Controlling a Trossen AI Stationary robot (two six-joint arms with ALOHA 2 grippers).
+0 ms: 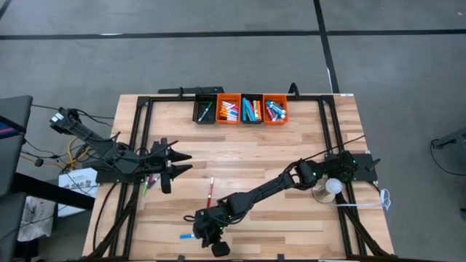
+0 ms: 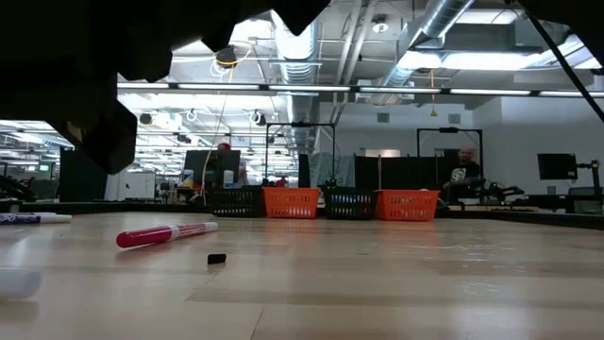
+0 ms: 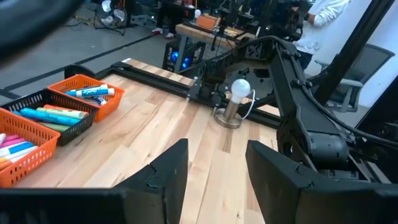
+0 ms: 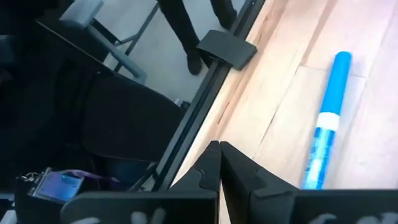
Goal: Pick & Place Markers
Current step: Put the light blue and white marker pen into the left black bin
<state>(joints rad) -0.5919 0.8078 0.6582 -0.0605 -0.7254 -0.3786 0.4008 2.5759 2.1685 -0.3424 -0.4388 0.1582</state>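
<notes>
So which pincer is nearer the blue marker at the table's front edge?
Right. The right pincer, shut, sits just beside the blue marker. The left pincer, open, is farther back on the left side.

A pink marker lies on the wooden table beside a small black piece, a white marker at the left edge, and 4 bins, 2 orange and 2 black, along the far edge.
</notes>
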